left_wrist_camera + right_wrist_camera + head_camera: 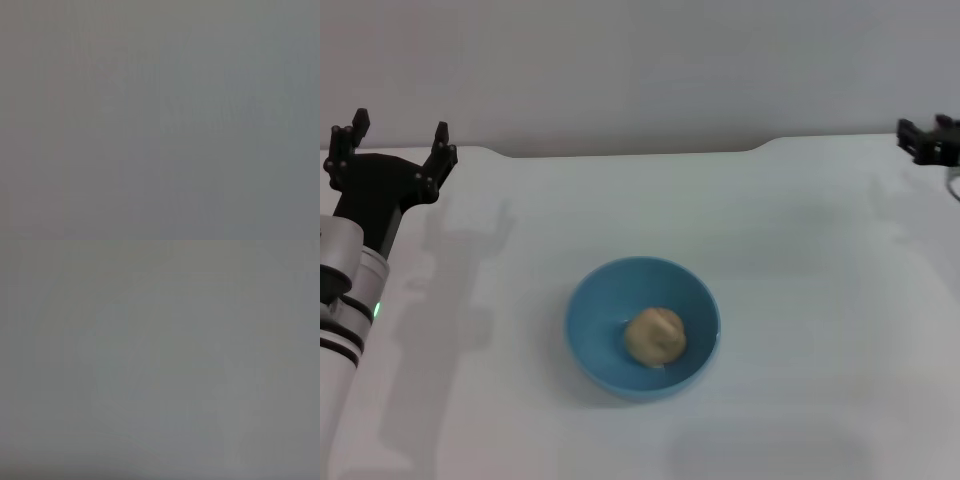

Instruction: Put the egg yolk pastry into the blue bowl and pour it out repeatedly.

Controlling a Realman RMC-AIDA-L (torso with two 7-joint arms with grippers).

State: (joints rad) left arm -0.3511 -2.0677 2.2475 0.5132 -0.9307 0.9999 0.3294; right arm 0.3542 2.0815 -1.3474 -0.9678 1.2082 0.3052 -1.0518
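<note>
- Egg yolk pastry [655, 336] sits inside the blue bowl [595, 320], right of the bowl's centre.
- Bowl upright on the white table [800, 250], near the middle.
- Left claw [398, 147] at the far left edge of the table, fingers spread wide, holding nothing; well apart from the bowl.
- Right claw [928, 137] at the far right edge, only partly in view; cannot tell its opening.
- Both wrist views show plain grey only.

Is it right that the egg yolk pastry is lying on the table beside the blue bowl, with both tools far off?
Not quite. In the head view the egg yolk pastry sits inside the blue bowl, not beside it. Both tools are indeed far off.
</note>
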